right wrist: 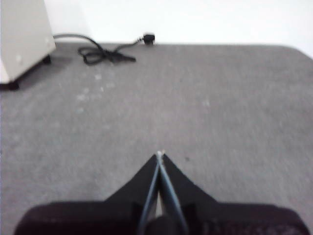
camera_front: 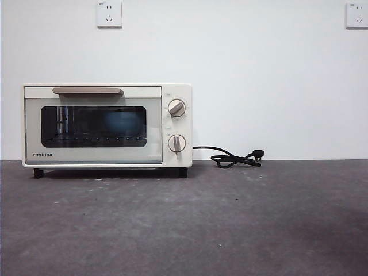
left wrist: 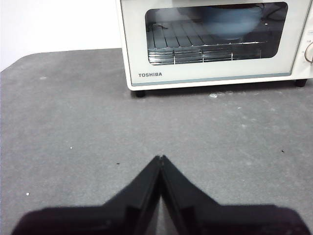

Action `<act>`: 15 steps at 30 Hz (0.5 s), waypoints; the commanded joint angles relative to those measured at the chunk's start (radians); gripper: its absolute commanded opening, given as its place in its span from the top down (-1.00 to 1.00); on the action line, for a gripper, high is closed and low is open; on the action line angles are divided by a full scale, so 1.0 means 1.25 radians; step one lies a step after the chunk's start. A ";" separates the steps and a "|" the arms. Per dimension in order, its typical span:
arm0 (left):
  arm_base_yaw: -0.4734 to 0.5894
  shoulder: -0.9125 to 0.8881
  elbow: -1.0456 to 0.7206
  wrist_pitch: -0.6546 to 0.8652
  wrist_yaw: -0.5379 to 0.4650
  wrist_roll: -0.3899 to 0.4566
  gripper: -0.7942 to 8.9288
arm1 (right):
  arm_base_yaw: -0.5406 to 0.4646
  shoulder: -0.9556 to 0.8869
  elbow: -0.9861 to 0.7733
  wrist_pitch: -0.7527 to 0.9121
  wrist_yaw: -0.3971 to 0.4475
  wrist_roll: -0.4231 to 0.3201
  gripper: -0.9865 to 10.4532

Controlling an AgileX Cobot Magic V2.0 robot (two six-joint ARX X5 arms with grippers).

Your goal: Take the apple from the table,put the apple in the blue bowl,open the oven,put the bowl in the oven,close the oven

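The cream-white oven [camera_front: 107,125] stands at the back left of the table [camera_front: 230,224] with its door shut. Behind the dark glass a blue bowl [left wrist: 230,22] shows faintly on the wire rack, and it also glimmers through the door as a bluish shape [camera_front: 123,123]. The apple is hidden from view. My left gripper [left wrist: 160,157] is shut and empty, hovering over bare table in front of the oven. My right gripper [right wrist: 160,154] is shut and empty too, over the table to the right of the oven [right wrist: 22,39]. Neither arm appears in the front view.
The oven's black cord and plug [camera_front: 236,157] lie coiled on the table to the right of the oven, near the wall, and show as a black cord [right wrist: 105,51] in the right wrist view. Two wall sockets [camera_front: 109,14] sit high on the white wall.
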 commanded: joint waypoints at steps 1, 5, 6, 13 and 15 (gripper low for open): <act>-0.002 0.000 -0.009 0.005 -0.002 -0.005 0.84 | 0.001 -0.014 -0.008 0.002 0.017 0.011 0.83; -0.002 0.000 -0.009 0.005 -0.002 -0.004 0.84 | 0.001 -0.014 -0.008 0.001 0.033 0.038 0.83; -0.002 0.000 -0.009 0.005 -0.002 -0.004 0.84 | 0.001 -0.014 -0.008 0.000 0.038 0.037 0.83; -0.002 0.000 -0.009 0.005 -0.002 -0.005 0.84 | 0.019 -0.014 -0.008 0.000 0.055 0.037 0.83; -0.002 0.000 -0.009 0.005 -0.002 -0.004 0.84 | 0.033 -0.014 -0.008 0.000 0.054 0.037 0.83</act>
